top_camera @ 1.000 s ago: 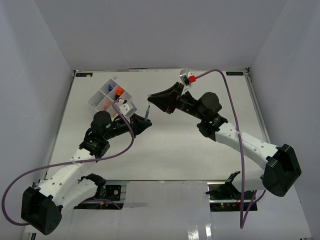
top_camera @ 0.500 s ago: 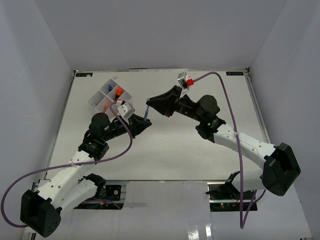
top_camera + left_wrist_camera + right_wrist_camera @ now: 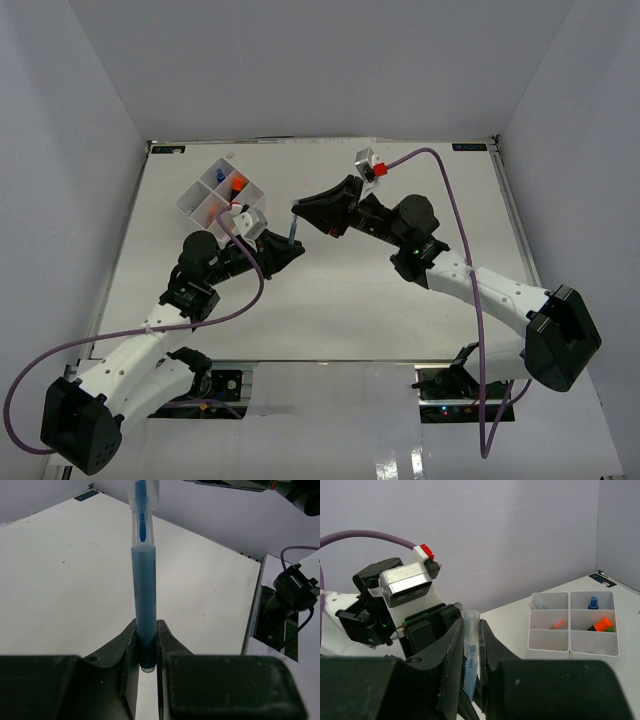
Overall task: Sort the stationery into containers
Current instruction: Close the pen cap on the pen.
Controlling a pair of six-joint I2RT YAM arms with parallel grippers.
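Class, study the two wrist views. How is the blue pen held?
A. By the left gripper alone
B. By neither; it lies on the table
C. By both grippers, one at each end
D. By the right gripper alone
C: the left gripper clamps one end of the pen, and the right gripper is closed on its clear cap.

Bright, even light from above leaves the white tabletop (image 3: 330, 300) nearly shadowless, with glare on the glossy strip at its near edge, and up close the left tool (image 3: 146, 640) and right tool (image 3: 471, 645) look dark and soft-focused.
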